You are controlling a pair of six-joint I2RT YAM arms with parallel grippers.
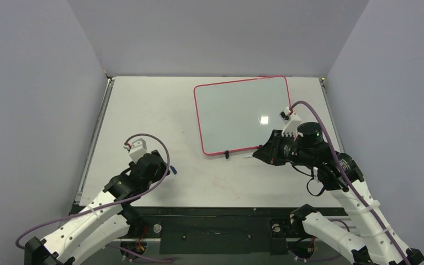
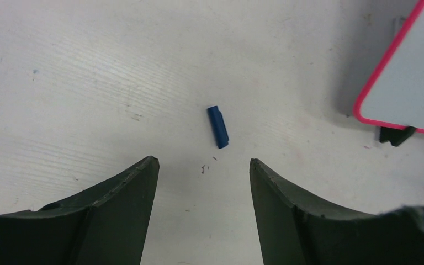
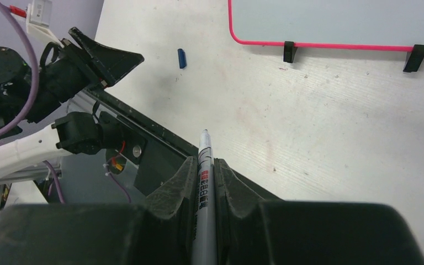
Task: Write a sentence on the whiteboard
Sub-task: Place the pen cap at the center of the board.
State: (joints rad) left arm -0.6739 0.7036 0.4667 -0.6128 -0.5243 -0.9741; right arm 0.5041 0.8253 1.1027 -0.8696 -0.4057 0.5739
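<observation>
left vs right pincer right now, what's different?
Left pincer is open and empty; right pincer is shut on a marker with its tip bared. Left pincer hangs over the table, with a blue cap lying ahead of it; right pincer sits by the whiteboard, at its near right corner. Shared: the same dark two-finger build.

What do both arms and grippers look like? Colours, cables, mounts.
The left arm and right arm have white links and black joints. A purple cable loops to each wrist, beside a white block with a red connector. Fingers on the left gripper and right gripper are dark, matte, tapering.
</observation>
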